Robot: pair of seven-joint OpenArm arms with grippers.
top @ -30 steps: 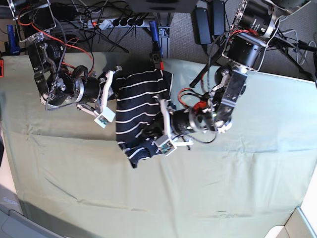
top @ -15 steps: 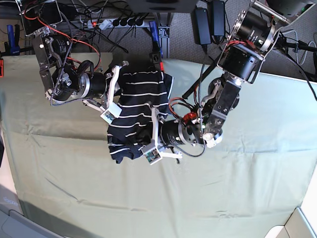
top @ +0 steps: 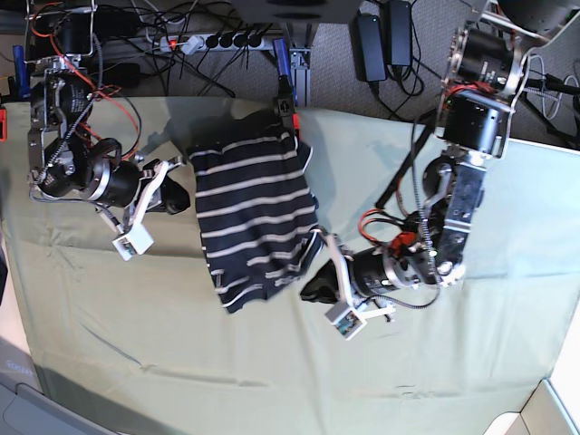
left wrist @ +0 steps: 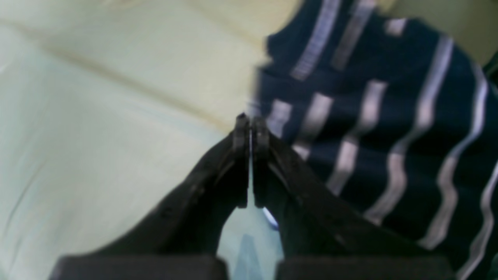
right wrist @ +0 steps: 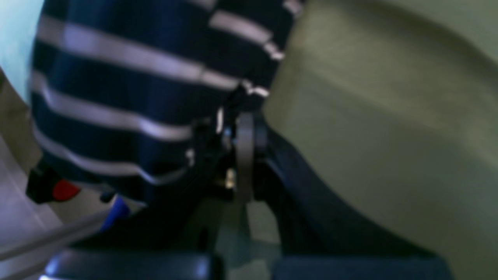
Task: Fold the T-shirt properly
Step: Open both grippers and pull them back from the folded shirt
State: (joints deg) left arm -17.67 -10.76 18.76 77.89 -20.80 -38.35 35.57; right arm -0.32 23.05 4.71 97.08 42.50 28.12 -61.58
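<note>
I saw the T-shirt (top: 254,217), soft navy cloth with thin white stripes, stretched in a rumpled band on the pale green tablecloth (top: 453,362), between my two arms. The left gripper (top: 317,237) had its dark jaws pressed together at the shirt's edge; the right gripper (top: 188,161) pinched the opposite hem. Both wrist views were blurred. Black cables (top: 208,41) lay tangled beyond the table.

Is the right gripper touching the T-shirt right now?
Touching. In the right wrist view the right gripper is shut on the striped edge of the T-shirt, with the cloth pinched at its tips.
</note>
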